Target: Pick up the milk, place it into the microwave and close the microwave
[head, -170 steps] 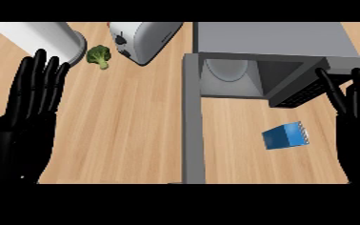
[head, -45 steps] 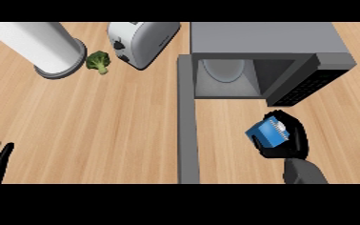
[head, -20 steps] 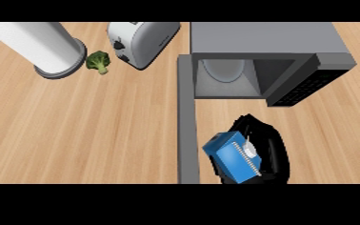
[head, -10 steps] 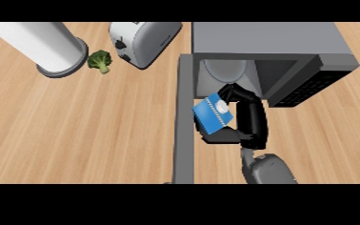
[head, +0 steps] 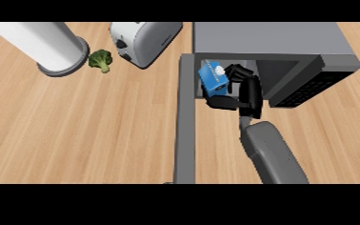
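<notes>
Milk (head: 213, 77), a blue carton with a white patch on its upper face, sat in the grasp of the right hand (head: 243, 93). The black fingers (head: 237, 71) curled over the carton's far right edge and the thumb (head: 224, 103) bent in under its near end, so the hand was closed around the carton. The carton was tilted, with its long side slanting away from the palm towards the left. It lay at the open mouth of the microwave (head: 267, 38), just under the front edge of the grey top. Whether it touched the floor of the cavity could not be told.

Behind the hand, the grey forearm (head: 271, 155) ran back to the lower edge of the head view. To the right of the hand was the dark control panel (head: 313, 88) of the microwave, set at an angle. Just left of the hand and the carton, the microwave door (head: 184, 133) stood open and was seen edge-on as a long grey strip running back along the forearm's left side.

Well to the left of the hand, on the wooden counter (head: 91, 124), stood a silver toaster (head: 144, 43). Further left lay a small piece of broccoli (head: 100, 59), just beside the base of a tall white cylinder (head: 42, 43).
</notes>
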You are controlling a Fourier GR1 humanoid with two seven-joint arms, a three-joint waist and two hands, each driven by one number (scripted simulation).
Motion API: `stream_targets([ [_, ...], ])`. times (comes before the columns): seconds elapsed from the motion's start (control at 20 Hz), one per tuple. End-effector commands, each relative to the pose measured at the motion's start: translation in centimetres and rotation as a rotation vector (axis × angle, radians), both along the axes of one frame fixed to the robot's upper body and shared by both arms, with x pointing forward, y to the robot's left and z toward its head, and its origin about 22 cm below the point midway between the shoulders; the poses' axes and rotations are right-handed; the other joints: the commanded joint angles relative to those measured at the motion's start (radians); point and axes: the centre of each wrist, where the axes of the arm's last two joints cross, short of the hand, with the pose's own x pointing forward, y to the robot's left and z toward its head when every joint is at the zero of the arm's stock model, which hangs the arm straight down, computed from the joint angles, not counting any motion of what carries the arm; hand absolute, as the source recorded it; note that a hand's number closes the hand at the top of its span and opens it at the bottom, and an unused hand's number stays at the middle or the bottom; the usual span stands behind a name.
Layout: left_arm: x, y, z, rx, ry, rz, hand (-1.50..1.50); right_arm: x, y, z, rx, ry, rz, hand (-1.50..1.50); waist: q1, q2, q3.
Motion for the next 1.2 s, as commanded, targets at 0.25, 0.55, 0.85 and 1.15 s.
stream_targets([
  [0.25, 0.5, 0.9, 0.4, 0.011, 0.003, -0.028, -1.5, 5.3, -1.2, -1.5, -0.006, -0.03, -0.003, 1.5, 0.018, 0.007, 0.001],
  [0.55, 0.4, 1.8, -1.1, 0.017, -0.006, -0.016, -1.5, 7.1, -3.6, -0.6, -0.144, -0.122, -0.02, 1.5, 0.026, 0.01, 0.0],
  [0.85, 2.4, 0.1, -0.9, -0.001, -0.004, -0.026, -1.5, 8.3, 0.0, 0.6, -0.242, -0.142, -0.084, 1.5, 0.036, 0.016, 0.001],
  [1.15, 2.8, 2.5, -0.7, -0.007, -0.003, -0.028, -1.5, 9.0, -1.2, 1.4, -0.525, -0.199, -0.165, 1.5, 0.046, 0.02, 0.0],
])
